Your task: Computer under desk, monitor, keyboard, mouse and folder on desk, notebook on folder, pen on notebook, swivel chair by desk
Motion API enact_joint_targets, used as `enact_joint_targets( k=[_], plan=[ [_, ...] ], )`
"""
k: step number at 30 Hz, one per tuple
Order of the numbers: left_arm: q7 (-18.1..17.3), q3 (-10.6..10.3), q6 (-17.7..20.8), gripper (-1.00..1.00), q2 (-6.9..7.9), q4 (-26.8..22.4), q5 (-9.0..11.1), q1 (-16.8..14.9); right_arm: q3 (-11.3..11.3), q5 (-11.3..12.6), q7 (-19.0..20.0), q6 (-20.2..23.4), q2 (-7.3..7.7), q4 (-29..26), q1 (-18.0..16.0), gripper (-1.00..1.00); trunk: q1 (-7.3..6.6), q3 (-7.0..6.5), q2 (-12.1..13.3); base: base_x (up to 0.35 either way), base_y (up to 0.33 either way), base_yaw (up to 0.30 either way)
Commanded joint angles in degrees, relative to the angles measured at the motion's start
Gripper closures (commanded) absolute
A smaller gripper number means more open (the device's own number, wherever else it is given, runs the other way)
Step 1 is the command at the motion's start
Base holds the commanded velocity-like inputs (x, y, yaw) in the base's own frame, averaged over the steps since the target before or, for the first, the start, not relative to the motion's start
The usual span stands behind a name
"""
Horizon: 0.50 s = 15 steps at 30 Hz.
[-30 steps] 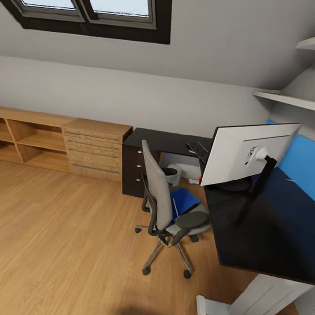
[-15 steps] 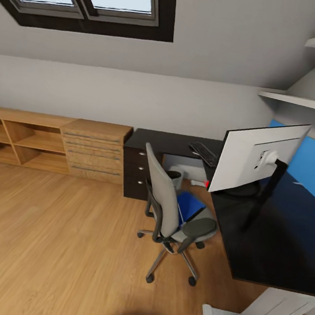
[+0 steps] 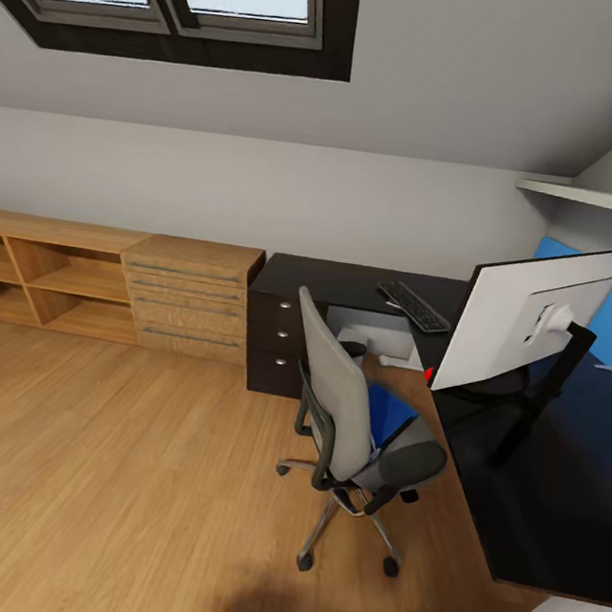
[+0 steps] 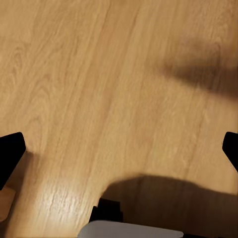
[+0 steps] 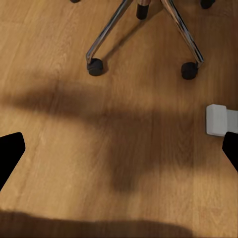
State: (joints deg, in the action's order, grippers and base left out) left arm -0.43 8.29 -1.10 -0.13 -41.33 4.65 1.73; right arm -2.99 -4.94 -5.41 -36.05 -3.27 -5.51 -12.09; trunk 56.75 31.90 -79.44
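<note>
The wooden floor [image 3: 113, 474] spreads across the attic bedroom under a sloped ceiling with a dark-framed skylight [image 3: 180, 3]. A black L-shaped desk [image 3: 531, 496] runs along the right wall and turns along the back wall, where its dark drawer unit [image 3: 278, 336] stands just beside a low wooden shelf and drawer cabinet [image 3: 107, 286]. White wall shelves [image 3: 588, 195] hang above the desk's right edge.

The swivel chair [image 3: 349, 426] stands at the desk's inner corner, its grey back toward the room and its seat close to the desk's front edge. The blue folder [image 3: 390, 414] lies on the chair seat, partly hidden by the backrest. The monitor [image 3: 530, 314] stands on the desk near its front edge, white back facing the camera, on a black stand. The keyboard [image 3: 413, 305] lies on the back wing of the desk, apart from the monitor.

In the right wrist view, the right gripper [image 5: 119, 148] points down at the floor with its fingertips spread wide apart and holding nothing; the chair's chrome legs and castors [image 5: 95, 66] lie ahead of it, and the desk's white foot [image 5: 218, 120] is near one fingertip. The left gripper [image 4: 119, 153] is likewise spread wide and empty, over bare floor.
</note>
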Motion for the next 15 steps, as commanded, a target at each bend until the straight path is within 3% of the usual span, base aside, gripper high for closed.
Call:
enact_joint_targets(
  k=[1, 6, 9, 10, 15],
  plan=[
    [-0.02, 0.06, -0.07, -1.00, -0.02, -0.30, 0.50, 0.03, -0.26, -0.51, -0.57, -0.07, 0.00, 0.06, -0.04, -1.00, 0.00, 0.04, -0.03, 0.012, 0.013, 0.000],
    [0.19, 0.05, -0.22, -1.00, -0.07, -1.12, 0.53, 0.03, -0.26, -0.51, -0.62, -0.06, 0.01, 0.06, -0.04, -1.00, 1.10, 0.94, -2.03, 0.004, 0.005, 0.000],
    [0.23, 0.00, -2.31, -1.00, -0.11, -1.24, 0.46, 0.03, -0.26, -0.51, -0.64, -0.07, 0.01, 0.06, -0.04, -1.00, 1.76, 1.48, -3.23, 0.000, 0.000, 0.000],
    [0.17, -0.02, -7.59, -1.00, -0.13, -1.21, 0.35, 0.03, -0.26, -0.51, -0.73, -0.07, 0.01, 0.06, -0.04, -1.00, 1.98, 1.66, -3.63, 0.000, 0.000, 0.000],
    [0.17, -0.03, -8.12, -1.00, -0.13, -1.04, 0.33, 0.03, -0.26, -0.51, -0.74, -0.06, 0.01, 0.06, -0.04, -1.00, 3.08, 2.56, -5.64, 0.000, 0.000, 0.000]
  ],
)
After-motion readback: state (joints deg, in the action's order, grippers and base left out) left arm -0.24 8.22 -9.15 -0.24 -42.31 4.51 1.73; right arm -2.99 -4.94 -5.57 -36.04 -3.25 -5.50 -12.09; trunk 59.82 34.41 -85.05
